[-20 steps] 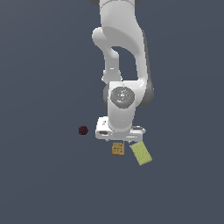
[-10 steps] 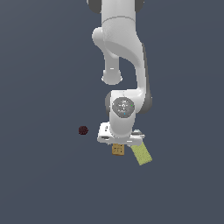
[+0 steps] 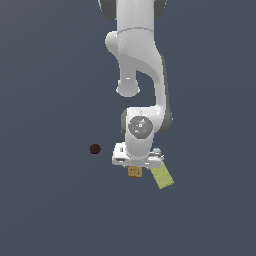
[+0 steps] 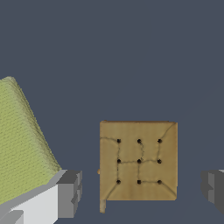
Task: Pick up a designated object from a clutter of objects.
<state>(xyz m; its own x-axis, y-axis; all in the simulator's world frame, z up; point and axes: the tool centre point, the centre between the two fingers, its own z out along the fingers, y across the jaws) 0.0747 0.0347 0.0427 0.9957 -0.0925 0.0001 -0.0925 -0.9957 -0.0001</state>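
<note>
Gripper astride orange-brown box, fingers apart.

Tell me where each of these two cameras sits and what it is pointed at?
Exterior view: off the arm, facing the whole white arm, its gripper low over the orange-brown box, beside the yellow-green slab and dark red ball.
Wrist view: on the wrist, looking down between two grey fingertips at the box.
Shared: box and slab.
</note>
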